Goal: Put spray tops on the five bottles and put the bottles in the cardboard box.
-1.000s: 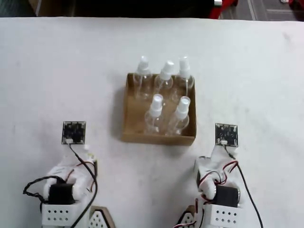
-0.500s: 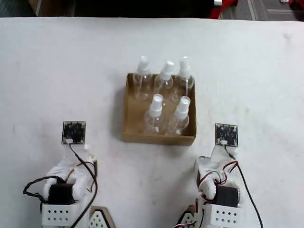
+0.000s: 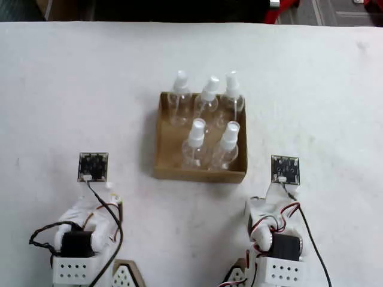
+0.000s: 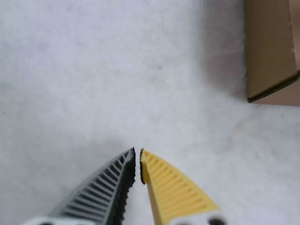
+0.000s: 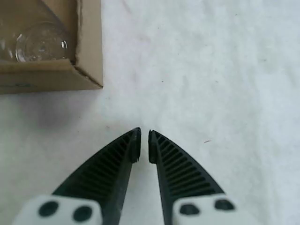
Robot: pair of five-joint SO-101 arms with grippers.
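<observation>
Left pincer and right pincer hang closed, tips nearly touching.

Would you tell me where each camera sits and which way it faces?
High view: fixed overhead, looking down on the table and the cardboard box holding five bottles; left arm and right arm show at the lower edge.
Left wrist view: on the left arm, looking past its shut left gripper at table and a box corner.
Right wrist view: on the right arm, looking past its shut right gripper at table, box corner and a bottle.
Shared: all three see the box.
</observation>
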